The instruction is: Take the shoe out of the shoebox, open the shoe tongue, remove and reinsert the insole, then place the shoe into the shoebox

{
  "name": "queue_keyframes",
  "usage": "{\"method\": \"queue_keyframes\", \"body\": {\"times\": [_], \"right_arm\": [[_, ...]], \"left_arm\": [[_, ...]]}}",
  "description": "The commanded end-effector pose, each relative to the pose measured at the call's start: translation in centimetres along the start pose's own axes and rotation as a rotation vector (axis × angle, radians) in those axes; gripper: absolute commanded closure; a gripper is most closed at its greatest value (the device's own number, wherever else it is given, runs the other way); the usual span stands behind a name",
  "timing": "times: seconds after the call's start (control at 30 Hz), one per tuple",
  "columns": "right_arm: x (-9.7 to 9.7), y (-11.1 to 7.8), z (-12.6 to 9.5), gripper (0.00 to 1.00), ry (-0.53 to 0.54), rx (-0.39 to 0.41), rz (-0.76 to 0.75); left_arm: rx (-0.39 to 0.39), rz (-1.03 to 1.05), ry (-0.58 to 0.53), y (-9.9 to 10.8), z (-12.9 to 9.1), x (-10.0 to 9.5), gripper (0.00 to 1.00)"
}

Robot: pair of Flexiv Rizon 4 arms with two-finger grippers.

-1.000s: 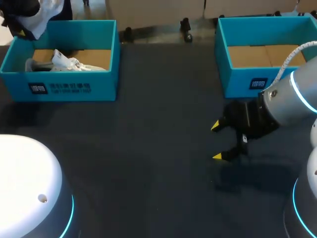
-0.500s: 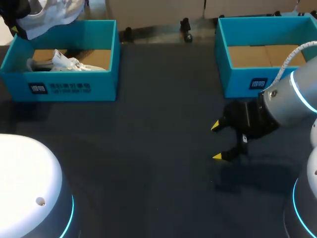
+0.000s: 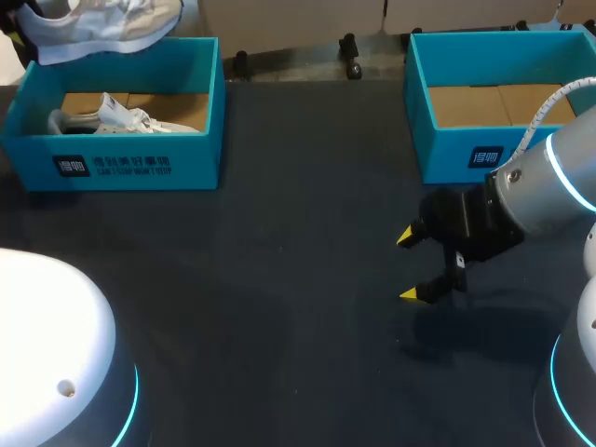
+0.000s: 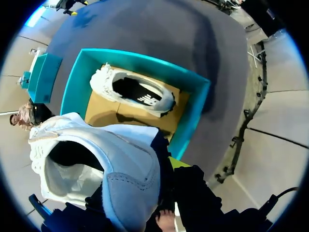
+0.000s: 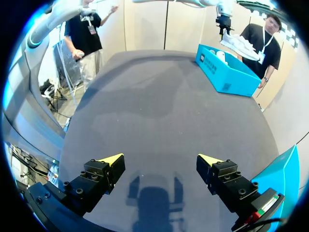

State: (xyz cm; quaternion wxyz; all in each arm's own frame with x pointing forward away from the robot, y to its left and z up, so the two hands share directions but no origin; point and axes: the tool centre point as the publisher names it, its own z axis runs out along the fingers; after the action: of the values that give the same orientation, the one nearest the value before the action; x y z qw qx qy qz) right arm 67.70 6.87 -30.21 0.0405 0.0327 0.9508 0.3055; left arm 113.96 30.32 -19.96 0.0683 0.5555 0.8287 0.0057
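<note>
L claw (image 4: 160, 170) pinching shoe (image 3: 98, 23), aloft near shoebox (image 3: 200, 93) | R claw (image 3: 408, 265) spread, above table (image 3: 298, 233) | risk: grip looks shallow, shoe cd twist, slip out mid-carry.

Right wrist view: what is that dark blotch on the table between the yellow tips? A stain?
Right wrist view: no stain, just the open jaws' own shadow on the table. Head view: the same shadow lies under them.
</note>
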Motion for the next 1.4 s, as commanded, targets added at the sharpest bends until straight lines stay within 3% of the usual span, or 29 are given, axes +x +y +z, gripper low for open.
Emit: {"method": "queue_keyframes", "body": {"times": [0.03,0.33,0.8,1.4], "right_arm": [[0.2,-0.1,0.0,0.00,-0.003,-0.001,-0.001],[0.2,-0.1,0.0,0.00,-0.003,-0.001,-0.001],[0.2,-0.1,0.0,0.00,-0.003,-0.001,-0.001],[0.2,-0.1,0.0,0.00,-0.003,-0.001,-0.001]], "left_arm": [[0.065,-0.001,0.000,0.8,-0.1,0.0,1.00],[0.065,-0.001,0.000,0.8,-0.1,0.0,1.00],[0.018,0.227,0.012,2.7,1.0,0.9,1.00],[0.024,0.290,0.014,1.4,4.0,0.2,1.00]]}}
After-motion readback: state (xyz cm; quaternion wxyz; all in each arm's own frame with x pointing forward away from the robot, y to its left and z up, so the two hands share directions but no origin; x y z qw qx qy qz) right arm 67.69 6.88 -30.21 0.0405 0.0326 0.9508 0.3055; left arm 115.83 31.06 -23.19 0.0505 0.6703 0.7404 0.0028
